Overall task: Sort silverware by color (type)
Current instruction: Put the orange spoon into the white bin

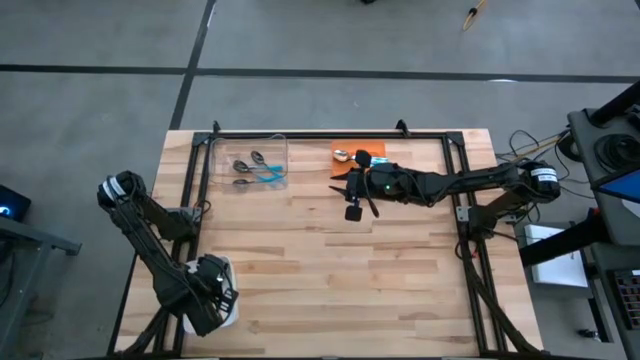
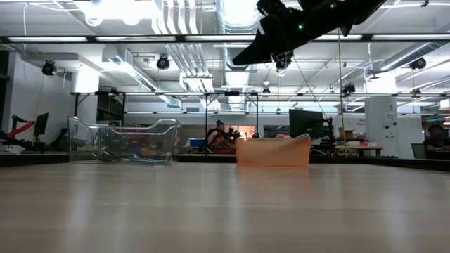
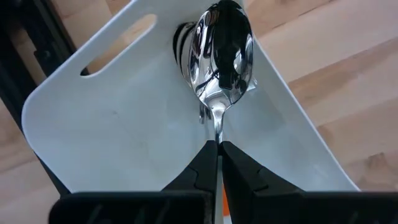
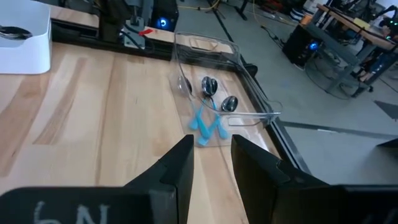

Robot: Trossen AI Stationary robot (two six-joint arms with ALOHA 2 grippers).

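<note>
My left gripper (image 3: 219, 149) points down over a white bin (image 3: 124, 112) at the table's near left corner. It is shut on a silver-bowled spoon (image 3: 221, 56) that shows a bit of orange handle between the fingers. My right gripper (image 4: 211, 149) hangs open and holds nothing, high over the far middle of the table (image 1: 345, 190), beside an orange bin (image 1: 362, 154) with a spoon bowl (image 1: 343, 155) in it. A clear bin (image 1: 250, 160) at the far left holds spoons with light-blue handles (image 4: 208, 124). My left gripper pinches the spoon's thin neck (image 3: 218, 134), just behind the bowl, between its two fingers. The fingers come from above and lie across the spoon. The spoon is held roughly level over the white bin. I cannot tell whether its tip touches the bin's floor.
A black frame rail (image 1: 330, 133) runs along the table's far edge and down both sides. The bare wooden middle (image 1: 330, 260) lies between the bins. In the low view the clear bin (image 2: 123, 144) and orange bin (image 2: 273, 151) stand at the far edge.
</note>
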